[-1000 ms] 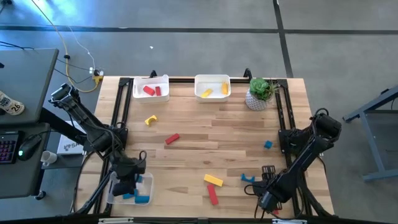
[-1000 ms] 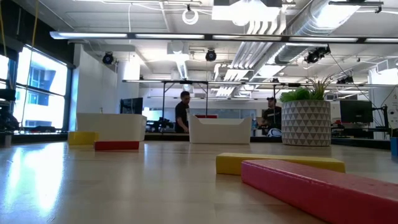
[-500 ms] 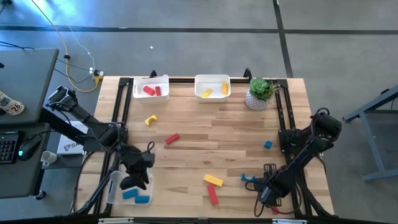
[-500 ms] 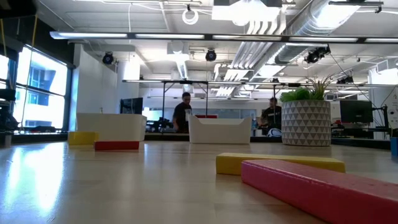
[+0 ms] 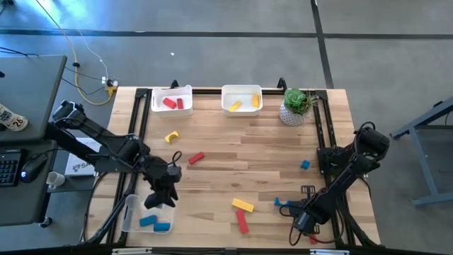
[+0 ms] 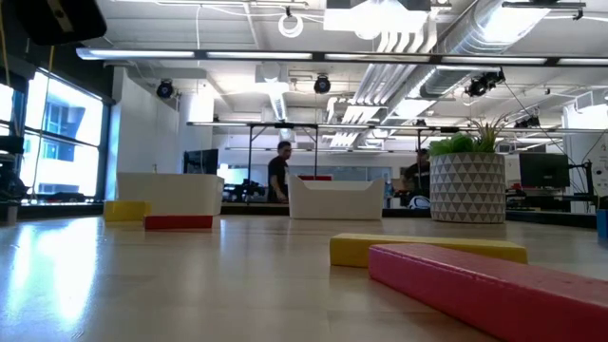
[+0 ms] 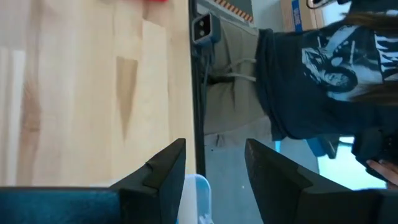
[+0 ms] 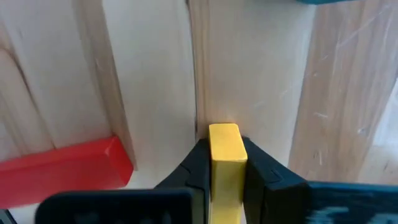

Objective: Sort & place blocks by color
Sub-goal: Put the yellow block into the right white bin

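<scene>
My right gripper (image 5: 302,220) stands at the table's near right corner, pointing down, shut on a yellow block (image 8: 224,149); the gripper hides that block in the high view. A red block (image 8: 68,169) lies right beside it. My left gripper (image 5: 158,200) is open with nothing between its fingers (image 7: 214,152), next to the clear bin (image 5: 129,212) holding blue blocks (image 5: 154,223). Loose on the table lie a yellow arch (image 5: 171,137), a red block (image 5: 196,158), a yellow bar (image 5: 243,205), a red bar (image 5: 242,222), a blue arch (image 5: 282,203) and a blue cube (image 5: 305,164). My right gripper pinches the yellow block between its two fingers, one on each long side (image 8: 214,158). The fingers come from above, pointing down. The block's end (image 8: 224,132) sticks out past the fingertips. Whether it is lifted off the table I cannot tell.
At the far edge stand a white bin with red blocks (image 5: 172,99), a white bin with yellow blocks (image 5: 242,98) and a potted plant (image 5: 296,106). A black frame (image 5: 139,120) rims the table. People stand in the room beyond the table.
My left gripper has swung from above the clear bin toward the table's right and a little toward the far edge, turning as it went; its upper part has come into the low view's top left. The right arm has sunk slightly at the near right corner.
</scene>
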